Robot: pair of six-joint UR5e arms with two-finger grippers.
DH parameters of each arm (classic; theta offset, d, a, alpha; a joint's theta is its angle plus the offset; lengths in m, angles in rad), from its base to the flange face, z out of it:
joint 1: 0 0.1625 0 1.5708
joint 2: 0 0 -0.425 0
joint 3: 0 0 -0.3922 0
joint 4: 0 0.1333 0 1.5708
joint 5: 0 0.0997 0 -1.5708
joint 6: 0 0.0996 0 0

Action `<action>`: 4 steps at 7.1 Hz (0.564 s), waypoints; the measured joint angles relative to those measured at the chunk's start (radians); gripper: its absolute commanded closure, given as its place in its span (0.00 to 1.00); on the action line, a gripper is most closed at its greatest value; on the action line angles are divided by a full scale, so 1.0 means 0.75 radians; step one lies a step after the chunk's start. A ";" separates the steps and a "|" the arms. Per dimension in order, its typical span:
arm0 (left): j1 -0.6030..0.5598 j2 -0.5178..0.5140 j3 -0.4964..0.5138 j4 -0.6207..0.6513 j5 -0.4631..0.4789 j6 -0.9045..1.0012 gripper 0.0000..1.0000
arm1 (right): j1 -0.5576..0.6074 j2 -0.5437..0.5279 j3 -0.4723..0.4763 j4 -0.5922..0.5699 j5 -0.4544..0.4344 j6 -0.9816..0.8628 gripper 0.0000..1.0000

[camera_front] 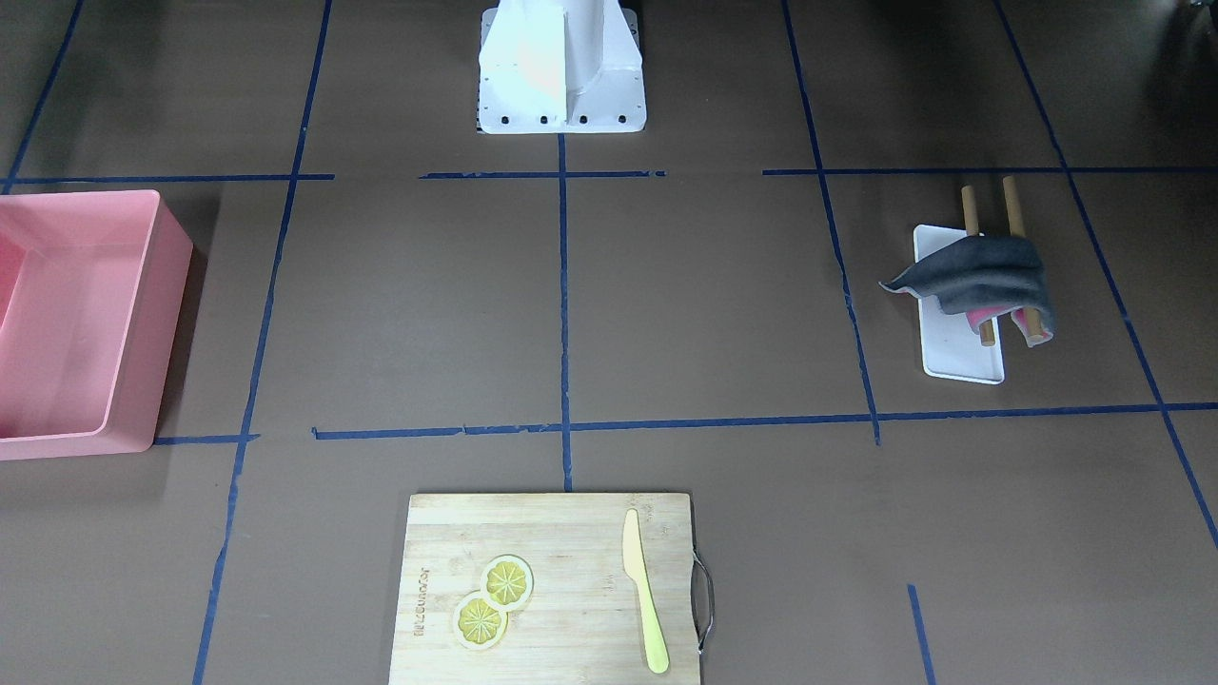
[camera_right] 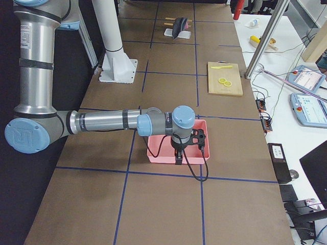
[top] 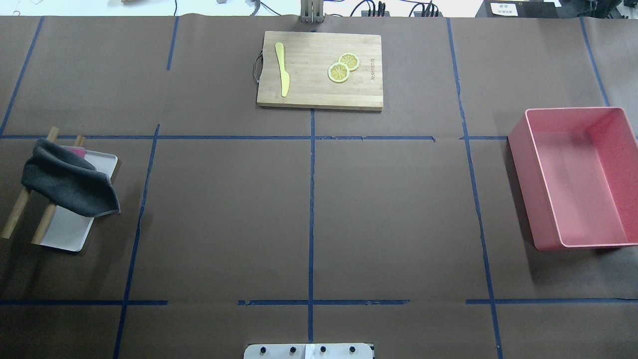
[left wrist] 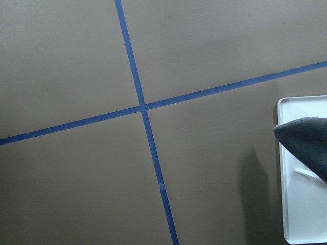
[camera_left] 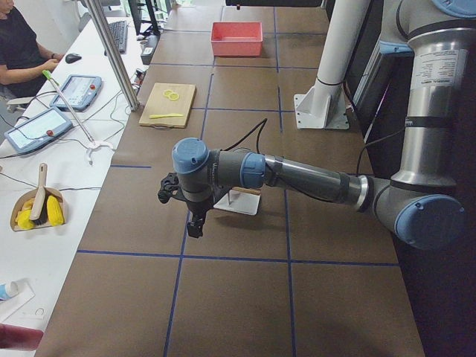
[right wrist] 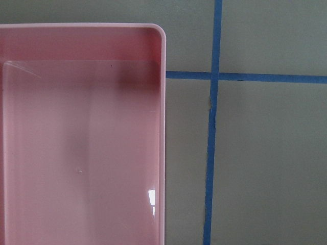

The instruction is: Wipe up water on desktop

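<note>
The brown desktop (top: 224, 214) with its blue tape grid shows no water that I can make out. A dark grey cloth (top: 67, 182) hangs over a two-rod wooden rack on a white tray (top: 70, 234) at the table's left end; it also shows in the front view (camera_front: 980, 271) and at the edge of the left wrist view (left wrist: 306, 138). My left gripper (camera_left: 192, 216) hangs above the desktop beside the tray, apart from the cloth. My right gripper (camera_right: 185, 148) hangs over the pink bin (camera_right: 153, 150). Both show only in side views, so I cannot tell whether they are open.
The pink bin (top: 523, 169) stands at the table's right end and looks empty in the right wrist view (right wrist: 162, 102). A wooden cutting board (top: 309, 89) at the far middle carries a yellow knife (top: 282, 67) and two lemon slices (top: 343, 67). The white robot base (camera_front: 561, 105) stands at the near edge.
</note>
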 measured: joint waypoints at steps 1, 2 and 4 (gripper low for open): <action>0.001 0.002 -0.002 -0.006 -0.003 -0.010 0.00 | 0.000 -0.006 -0.003 0.035 0.003 0.001 0.00; 0.001 0.005 -0.009 -0.009 -0.005 -0.017 0.00 | -0.001 -0.015 -0.009 0.075 0.006 0.001 0.00; 0.040 -0.009 -0.023 -0.051 -0.004 -0.077 0.00 | -0.002 -0.019 -0.012 0.105 0.018 0.001 0.00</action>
